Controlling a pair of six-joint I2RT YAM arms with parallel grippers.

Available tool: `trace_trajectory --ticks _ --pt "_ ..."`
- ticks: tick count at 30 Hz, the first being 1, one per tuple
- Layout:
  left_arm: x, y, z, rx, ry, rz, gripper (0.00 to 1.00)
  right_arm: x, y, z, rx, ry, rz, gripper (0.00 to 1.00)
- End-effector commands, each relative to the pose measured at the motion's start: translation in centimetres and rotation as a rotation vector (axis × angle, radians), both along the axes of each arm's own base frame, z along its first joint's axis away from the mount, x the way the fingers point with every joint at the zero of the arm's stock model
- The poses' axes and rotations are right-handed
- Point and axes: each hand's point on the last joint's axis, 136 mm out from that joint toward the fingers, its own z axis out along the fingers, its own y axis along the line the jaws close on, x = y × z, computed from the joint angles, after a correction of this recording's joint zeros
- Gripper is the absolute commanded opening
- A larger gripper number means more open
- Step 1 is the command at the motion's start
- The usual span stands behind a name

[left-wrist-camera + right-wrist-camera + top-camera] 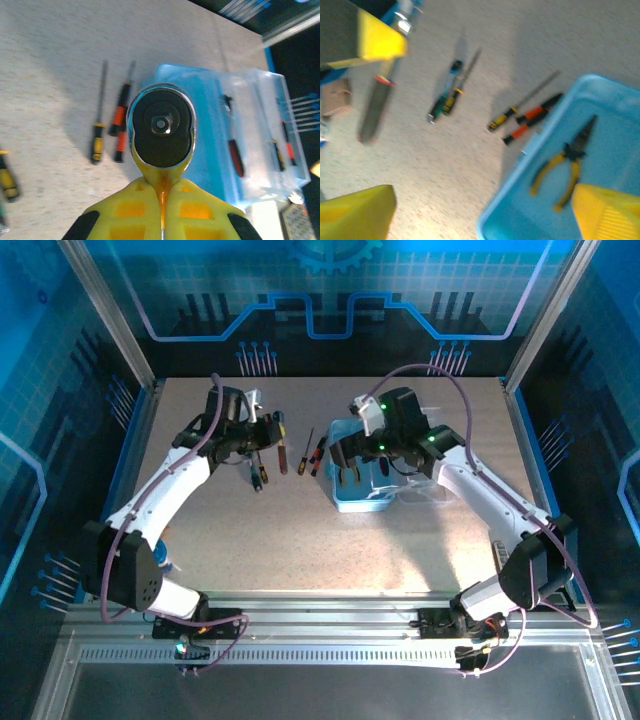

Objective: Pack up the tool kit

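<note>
My right gripper [480, 216] hangs spread wide over the light-blue case [615, 125], where pliers [563, 172] lie inside. My left gripper [161, 196], left of the case, is clenched on a black round-headed tool [161, 125]. Loose screwdrivers [506, 118] lie just beside the case's wall

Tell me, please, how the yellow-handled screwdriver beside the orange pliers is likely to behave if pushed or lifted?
The screwdriver looks stiff and light: a thin metal shaft, a small handle. Being slim and seemingly round, it would probably roll if nudged sideways on the flat table.
</note>
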Motion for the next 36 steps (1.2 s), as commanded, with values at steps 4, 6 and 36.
trace_trajectory --ticks 4,6,36 --pt "0.5 -4.2 3.1 -0.145 -0.08 -0.057 0.0 0.7 4.6 0.3 0.123 0.024 0.049 0.78" --pt "0.5 -5.0 3.2 -0.153 -0.086 -0.07 0.0 0.7 5.4 -0.3 0.136 0.045 0.057 0.76" --pt "0.8 -5.1 -0.1 -0.018 -0.045 -0.082 0.48 1.2 7.1 -2.8 0.133 0.104 0.044 0.0"
